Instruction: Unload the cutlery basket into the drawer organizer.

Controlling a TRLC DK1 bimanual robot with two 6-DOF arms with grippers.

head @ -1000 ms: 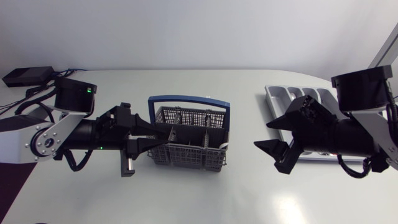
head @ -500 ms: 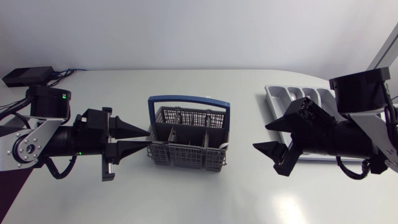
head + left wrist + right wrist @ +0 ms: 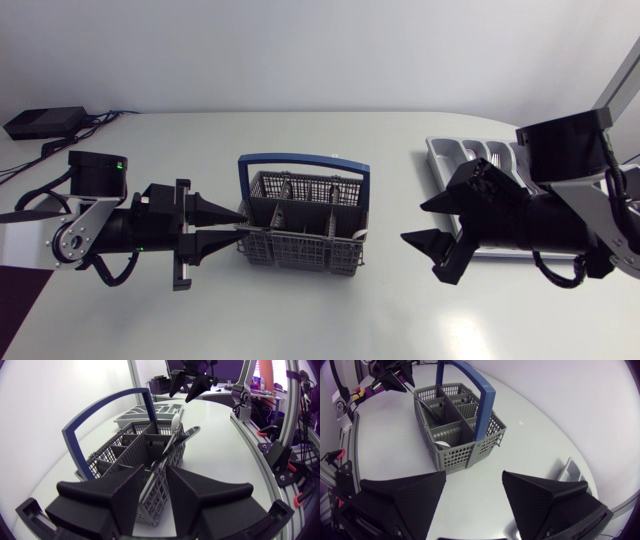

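Cutlery basket (image 3: 300,255), grey with a blue handle, is sitting mid-table. Left gripper (image 3: 238,225) is pointing level at its left end, jaws narrow, with a utensil (image 3: 172,445) lying unclamped between them. Right gripper (image 3: 412,223) is hovering right of the basket, jaws gaping wide, its arm crossing the drawer organizer (image 3: 445,150) at far right.

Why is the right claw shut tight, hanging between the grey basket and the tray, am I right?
Not shut: the right claw is wide open, as the right wrist view shows. It does hang between the grey basket and the tray.
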